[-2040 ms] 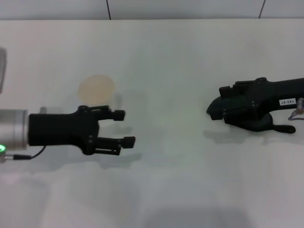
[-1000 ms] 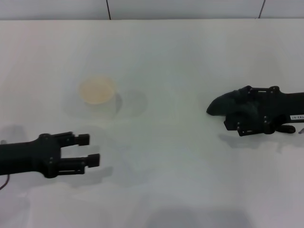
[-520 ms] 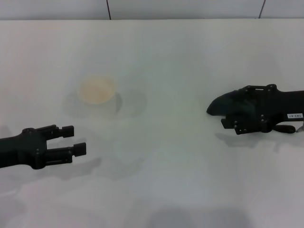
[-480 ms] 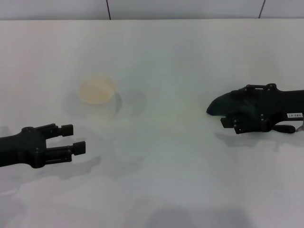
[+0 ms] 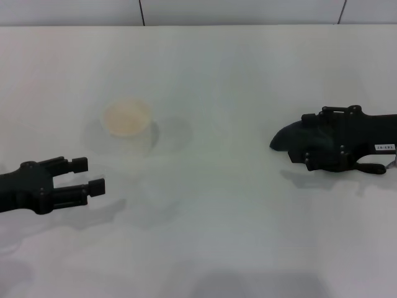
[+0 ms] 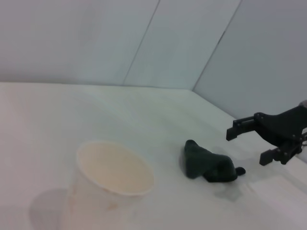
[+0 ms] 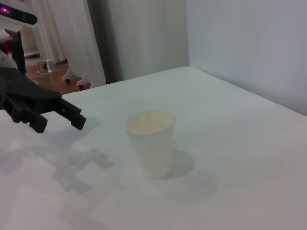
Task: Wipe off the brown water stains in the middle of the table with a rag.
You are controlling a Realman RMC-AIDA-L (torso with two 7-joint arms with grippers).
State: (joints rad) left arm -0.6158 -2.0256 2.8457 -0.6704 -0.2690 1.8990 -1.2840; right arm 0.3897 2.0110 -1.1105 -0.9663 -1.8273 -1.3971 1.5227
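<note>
The rag point(image 5: 284, 138) is a dark bunched cloth lying on the white table point(image 5: 217, 74) at the right; it also shows in the left wrist view point(image 6: 208, 165). My right gripper point(image 5: 307, 141) is open just behind and above it, not holding it; the left wrist view shows this gripper point(image 6: 248, 145) apart from the cloth. My left gripper point(image 5: 87, 175) is open and empty at the front left; it also shows in the right wrist view point(image 7: 58, 123). No brown water stains show on the table.
An empty paper cup point(image 5: 127, 121) stands upright left of the middle, behind my left gripper; it shows in the left wrist view point(image 6: 112, 184) and the right wrist view point(image 7: 151, 141). A wall rises behind the table's far edge.
My left gripper has pulled back from beside the cup to the front left, still open. My right gripper has shifted slightly to the right over the rag, which has stayed in place.
</note>
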